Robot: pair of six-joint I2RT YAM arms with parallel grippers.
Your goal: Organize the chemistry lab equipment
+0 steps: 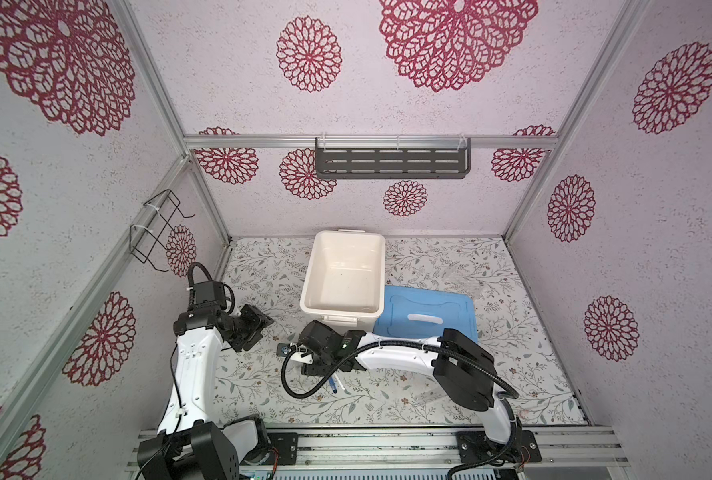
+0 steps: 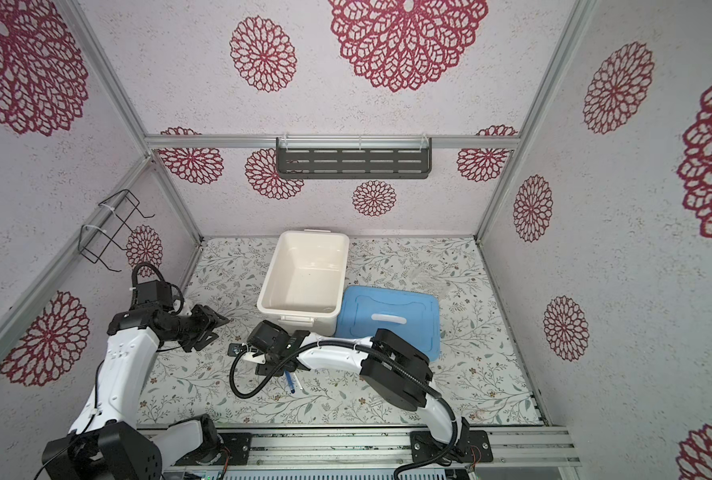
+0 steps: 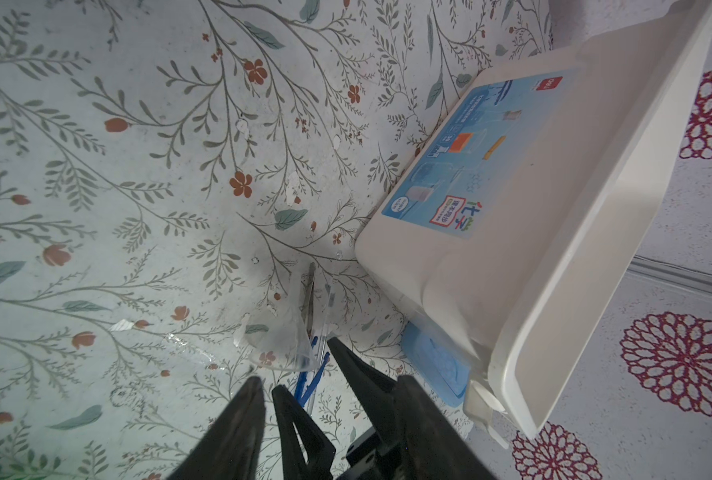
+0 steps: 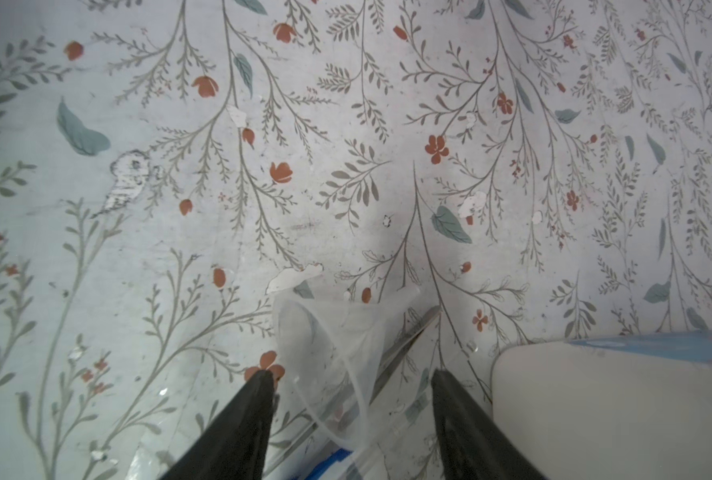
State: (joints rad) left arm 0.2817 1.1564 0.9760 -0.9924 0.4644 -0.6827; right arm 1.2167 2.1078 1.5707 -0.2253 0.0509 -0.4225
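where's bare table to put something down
Bare floral tabletop between the open white plastic bin and the left wall, and front left beside the left arm. Crowded in front of the bin: right gripper open over a clear cone-shaped vessel and slim blue tool.

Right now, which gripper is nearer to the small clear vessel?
Right. The right gripper has its jaws either side of the clear vessel; the left gripper is off to one side, apart.

Small transparent vessel (image 4: 333, 345), conical, lying on its side on the floral mat (image 4: 346, 166). A slim dark-blue tool (image 3: 305, 380) and a thin pale stick (image 3: 310, 286) lie flat just beside it, partly seen through its clear wall.
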